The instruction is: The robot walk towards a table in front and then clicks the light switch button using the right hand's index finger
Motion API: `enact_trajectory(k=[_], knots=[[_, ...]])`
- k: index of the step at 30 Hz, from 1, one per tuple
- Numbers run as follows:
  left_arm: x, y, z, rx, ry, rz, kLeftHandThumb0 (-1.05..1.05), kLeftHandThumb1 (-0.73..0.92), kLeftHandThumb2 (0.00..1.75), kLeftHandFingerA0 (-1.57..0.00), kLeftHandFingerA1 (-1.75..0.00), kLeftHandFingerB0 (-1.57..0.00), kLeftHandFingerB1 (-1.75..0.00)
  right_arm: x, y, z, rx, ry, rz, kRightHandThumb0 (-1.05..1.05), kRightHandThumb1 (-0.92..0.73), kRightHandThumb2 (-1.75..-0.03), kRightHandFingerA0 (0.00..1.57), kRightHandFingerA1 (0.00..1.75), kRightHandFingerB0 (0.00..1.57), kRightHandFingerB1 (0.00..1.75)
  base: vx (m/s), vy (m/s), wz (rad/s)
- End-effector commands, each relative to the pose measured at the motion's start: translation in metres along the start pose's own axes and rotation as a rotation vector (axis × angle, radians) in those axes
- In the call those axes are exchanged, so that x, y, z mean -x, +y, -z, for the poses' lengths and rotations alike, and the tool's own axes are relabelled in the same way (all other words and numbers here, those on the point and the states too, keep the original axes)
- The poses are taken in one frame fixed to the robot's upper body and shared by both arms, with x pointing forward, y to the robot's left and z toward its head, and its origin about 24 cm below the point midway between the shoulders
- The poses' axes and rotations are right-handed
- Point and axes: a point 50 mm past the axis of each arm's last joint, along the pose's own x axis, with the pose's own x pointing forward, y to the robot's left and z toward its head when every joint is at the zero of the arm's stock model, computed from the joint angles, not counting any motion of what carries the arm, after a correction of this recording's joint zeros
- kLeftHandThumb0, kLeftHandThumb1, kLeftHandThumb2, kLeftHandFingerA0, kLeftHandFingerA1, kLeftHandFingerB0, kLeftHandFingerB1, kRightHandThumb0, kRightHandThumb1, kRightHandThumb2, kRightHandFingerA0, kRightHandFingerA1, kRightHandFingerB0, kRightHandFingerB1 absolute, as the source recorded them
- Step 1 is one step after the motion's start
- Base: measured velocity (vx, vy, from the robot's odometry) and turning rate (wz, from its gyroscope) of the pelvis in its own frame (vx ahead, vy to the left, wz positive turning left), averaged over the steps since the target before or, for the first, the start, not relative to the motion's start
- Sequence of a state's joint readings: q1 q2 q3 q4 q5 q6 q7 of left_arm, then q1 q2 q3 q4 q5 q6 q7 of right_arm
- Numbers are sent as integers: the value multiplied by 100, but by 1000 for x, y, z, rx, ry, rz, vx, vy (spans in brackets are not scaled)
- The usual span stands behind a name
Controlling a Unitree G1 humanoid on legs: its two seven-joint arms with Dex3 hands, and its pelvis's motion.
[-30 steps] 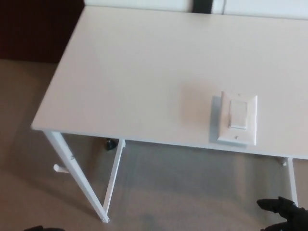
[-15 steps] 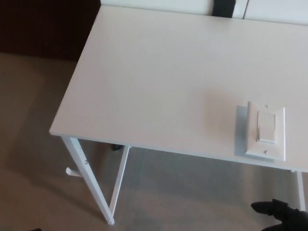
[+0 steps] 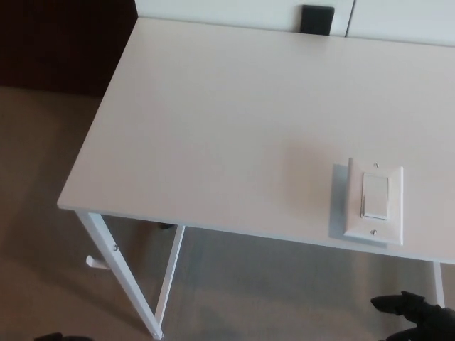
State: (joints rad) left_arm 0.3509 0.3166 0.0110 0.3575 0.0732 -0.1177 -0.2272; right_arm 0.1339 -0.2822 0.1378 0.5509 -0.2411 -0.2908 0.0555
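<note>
Beige floor (image 3: 43, 213) surrounds your table (image 3: 213, 121); the view has swung back slightly right, and the switch (image 3: 375, 203) sits near its front right edge. Right robot hand (image 3: 419, 320) waits low, grip unclear.

Worktop (image 3: 213, 128) bare across left, middle and far side: free room for a hand there. Only obstacle on top is the switch plate (image 3: 371, 206), near-right, close to the near edge. Right hand (image 3: 419, 320) sits below that edge, w/ open floor (image 3: 284, 284) between. White legs (image 3: 124, 277) under near-left corner.
</note>
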Motion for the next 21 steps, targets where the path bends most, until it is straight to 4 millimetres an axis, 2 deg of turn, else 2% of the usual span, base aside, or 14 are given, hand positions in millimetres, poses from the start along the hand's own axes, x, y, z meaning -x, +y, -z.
enact_trajectory(k=[1,21], knots=[[3,2,2,-34,-8,-1,-30,47,54,-66,-43,-57,-38,2,-1,4,14,16,-8,-33,-70,-60,62,58,39,43,0,0,0],[4,3,1,-12,-13,-7,-29,47,54,-65,-43,-57,-38,4,1,5,33,23,-16,-33,-70,-60,62,56,41,43,0,0,0]])
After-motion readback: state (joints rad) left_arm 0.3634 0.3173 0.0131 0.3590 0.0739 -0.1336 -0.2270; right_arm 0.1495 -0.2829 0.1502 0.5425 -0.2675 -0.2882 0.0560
